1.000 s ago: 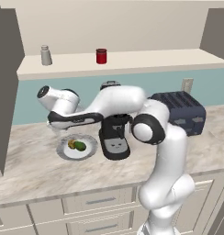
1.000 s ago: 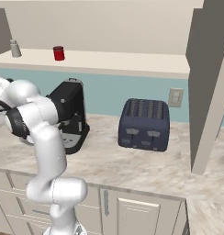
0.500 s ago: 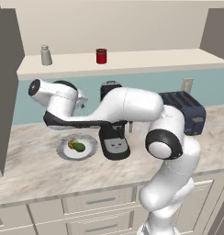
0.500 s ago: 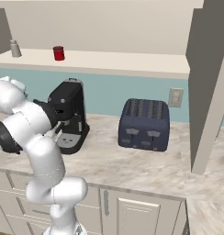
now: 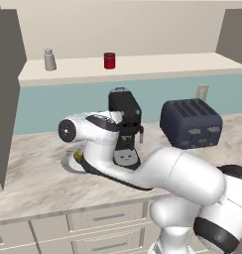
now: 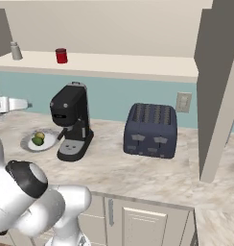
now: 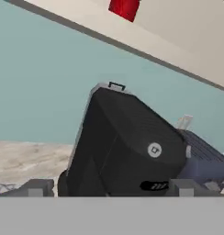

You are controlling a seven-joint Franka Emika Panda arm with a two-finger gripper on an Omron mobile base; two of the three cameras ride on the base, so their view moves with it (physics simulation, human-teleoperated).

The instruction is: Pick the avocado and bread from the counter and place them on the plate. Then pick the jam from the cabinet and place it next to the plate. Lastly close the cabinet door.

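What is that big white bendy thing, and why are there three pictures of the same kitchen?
The white bendy thing is a robot arm, a bit like a long elbow with a two-finger gripper at its end. Two cameras ride behind it, one on its left and one on its right, so you see the kitchen from two sides. The third camera sits on the hand and looks past its open, empty fingers at the black coffee machine. On the counter is a white plate with a green avocado and a little brown bread on it. Next to them stands a dark blue toaster. Up on the cabinet shelf are a red jam jar and a grey shaker.
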